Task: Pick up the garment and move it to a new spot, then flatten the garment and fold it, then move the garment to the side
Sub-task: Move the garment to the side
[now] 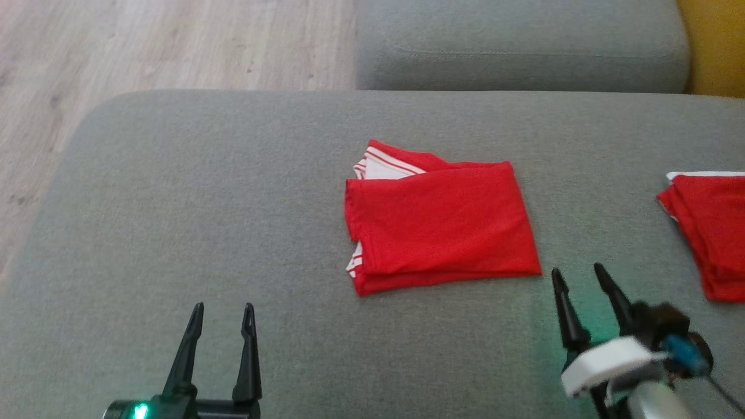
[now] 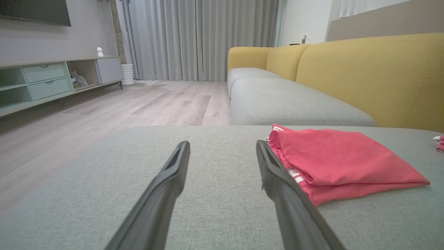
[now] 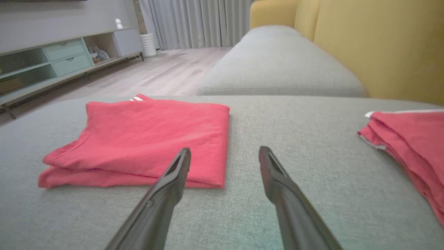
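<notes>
A red garment [image 1: 439, 221] with white stripes lies folded into a rectangle in the middle of the grey cushion [image 1: 204, 203]. It shows to the right of the fingers in the left wrist view [image 2: 340, 163] and to the left in the right wrist view [image 3: 145, 139]. My left gripper [image 1: 224, 314] stands open at the lower left, well short of the garment, nothing between its fingers. Just below the garment's near right corner, my right gripper [image 1: 577, 274] is open too and holds nothing.
A second folded red garment [image 1: 710, 227] lies at the cushion's right edge. Another grey seat [image 1: 518, 46] and a yellow backrest [image 2: 374, 73] lie beyond. Wooden floor [image 1: 145, 52] is to the far left, with a low cabinet [image 2: 45, 81] across the room.
</notes>
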You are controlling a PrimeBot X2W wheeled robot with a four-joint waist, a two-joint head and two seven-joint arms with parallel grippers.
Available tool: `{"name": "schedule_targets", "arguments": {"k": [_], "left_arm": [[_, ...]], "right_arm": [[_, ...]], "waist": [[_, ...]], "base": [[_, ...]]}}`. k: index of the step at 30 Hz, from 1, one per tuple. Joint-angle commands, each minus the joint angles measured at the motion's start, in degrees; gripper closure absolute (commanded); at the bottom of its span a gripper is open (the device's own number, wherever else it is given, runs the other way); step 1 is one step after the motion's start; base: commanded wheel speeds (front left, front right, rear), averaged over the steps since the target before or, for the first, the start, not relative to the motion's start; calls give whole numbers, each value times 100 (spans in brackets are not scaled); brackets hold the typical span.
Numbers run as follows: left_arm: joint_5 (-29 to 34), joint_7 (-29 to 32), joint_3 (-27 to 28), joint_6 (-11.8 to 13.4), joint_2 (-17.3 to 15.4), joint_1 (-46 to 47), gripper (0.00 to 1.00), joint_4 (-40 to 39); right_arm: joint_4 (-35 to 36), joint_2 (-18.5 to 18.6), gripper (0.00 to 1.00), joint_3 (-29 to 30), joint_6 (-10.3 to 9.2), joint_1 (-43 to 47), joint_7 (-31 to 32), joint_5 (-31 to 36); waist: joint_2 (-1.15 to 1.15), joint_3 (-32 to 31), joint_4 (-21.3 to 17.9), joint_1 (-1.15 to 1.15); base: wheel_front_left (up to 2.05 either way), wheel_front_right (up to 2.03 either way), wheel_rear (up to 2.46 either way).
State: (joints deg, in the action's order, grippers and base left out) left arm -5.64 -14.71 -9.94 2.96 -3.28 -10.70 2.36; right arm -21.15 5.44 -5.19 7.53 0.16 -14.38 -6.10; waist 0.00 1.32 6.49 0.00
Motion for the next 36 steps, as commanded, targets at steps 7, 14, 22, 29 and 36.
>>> {"name": "schedule_targets", "arguments": {"k": [7, 14, 22, 29, 36], "left_arm": [[26, -29, 86, -104, 39, 355, 0, -224], [34, -29, -6, -198, 40, 479, 0, -210], [6, -29, -80, -216, 40, 733, 0, -142], [-63, -29, -157, -146, 40, 865, 0, -87], [-69, -29, -150, -94, 40, 892, 0, -81]], "right_arm": [[-1586, 159, 0, -48, -4, -1673, 607, -447], [-3116, -39, 0, -330, -4, -2885, 1123, -693], [-3968, -242, 4, -819, -4, -3666, 1282, -1633], [-3812, -238, 67, -1509, -4, -3840, 1436, -2580], [-3684, 195, 100, -2019, -4, -3946, 1092, -2915]], "waist": [[0, 197, 269, 0], [0, 448, 245, 0], [0, 754, 226, 0], [0, 856, 187, 0], [0, 854, 42, 0]], "base": [[0, 0, 0], [0, 0, 0], [0, 0, 0], [0, 0, 0], [0, 0, 0]]}}
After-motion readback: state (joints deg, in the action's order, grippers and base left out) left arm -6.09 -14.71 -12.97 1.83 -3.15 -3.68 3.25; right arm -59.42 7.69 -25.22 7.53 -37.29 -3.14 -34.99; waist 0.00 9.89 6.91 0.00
